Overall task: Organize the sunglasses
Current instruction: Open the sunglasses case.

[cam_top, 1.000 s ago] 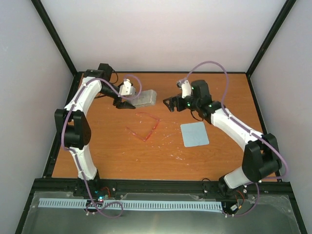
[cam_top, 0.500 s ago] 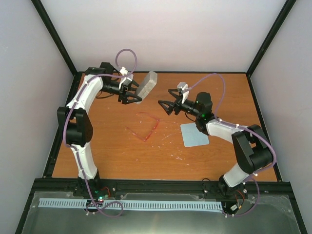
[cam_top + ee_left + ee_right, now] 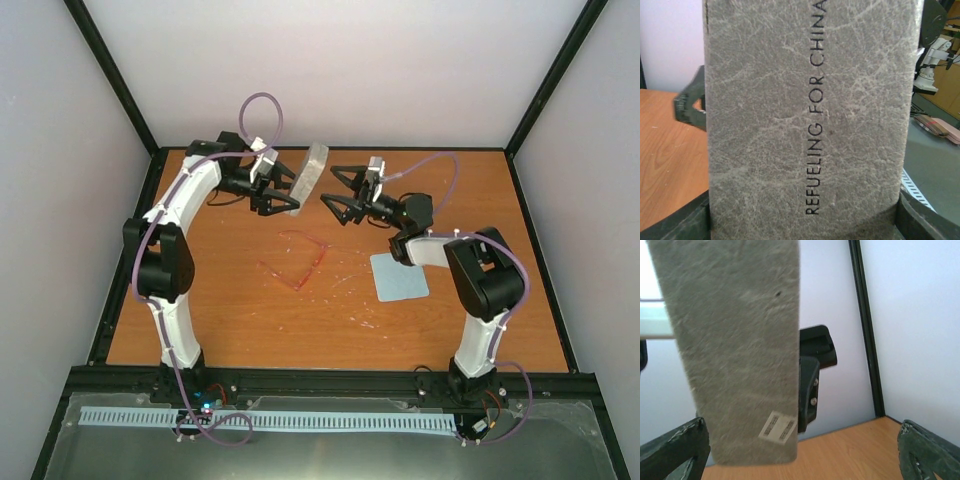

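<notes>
The sunglasses [image 3: 297, 259], a thin red-pink frame, lie on the wooden table near its middle. My left gripper [image 3: 283, 200] is shut on the lower end of the grey case [image 3: 308, 175] and holds it upright above the back of the table. In the left wrist view the case [image 3: 805, 115] fills the frame and bears printed lettering. My right gripper [image 3: 330, 188] is open and empty, just right of the case and facing it. In the right wrist view the case [image 3: 735, 350] hangs close ahead with a barcode sticker, and my open fingers [image 3: 675, 450] flank the frame's bottom.
A light blue square cloth [image 3: 399, 275] lies flat on the table right of the sunglasses. The table [image 3: 230, 320] is walled by a black frame and pale panels at the back and sides. The arm bases sit at the near edge.
My left gripper has lifted the grey case off the table and tilted it upright. My right gripper has swung left and up toward the case.
</notes>
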Motion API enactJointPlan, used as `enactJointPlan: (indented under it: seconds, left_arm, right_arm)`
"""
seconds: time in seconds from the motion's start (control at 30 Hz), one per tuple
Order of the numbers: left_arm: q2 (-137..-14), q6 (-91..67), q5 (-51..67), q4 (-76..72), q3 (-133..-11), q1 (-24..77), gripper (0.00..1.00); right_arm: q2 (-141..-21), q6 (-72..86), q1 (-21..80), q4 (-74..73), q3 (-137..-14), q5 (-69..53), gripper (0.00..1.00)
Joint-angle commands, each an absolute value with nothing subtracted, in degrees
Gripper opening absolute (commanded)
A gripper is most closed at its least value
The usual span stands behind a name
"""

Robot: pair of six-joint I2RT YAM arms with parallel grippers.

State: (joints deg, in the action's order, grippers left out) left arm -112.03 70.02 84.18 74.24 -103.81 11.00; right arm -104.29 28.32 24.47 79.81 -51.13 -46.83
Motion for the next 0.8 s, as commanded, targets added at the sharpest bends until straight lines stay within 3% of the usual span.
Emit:
enactJointPlan:
  seconds: [0.0, 0.23, 0.77]
  left_arm:
    - [-112.15, 70.44, 88.73, 75.25, -104.77, 12.70, 0.03]
    - [-113.18, 69.39, 87.85, 75.19, -106.58, 13.89, 0.02]
    - [-117.69, 63.95, 87.78, 72.25, -111.60, 15.08, 0.03]
  right_arm:
    - [-109.02, 40.82, 23.69, 95.64, -56.96, -51.40, 0.98]
    - [-109.14, 43.84, 23.64, 96.06, -59.29, -57.35, 0.94]
    - [-108.54, 44.58, 24.43, 96.06, -60.16, -56.98, 0.92]
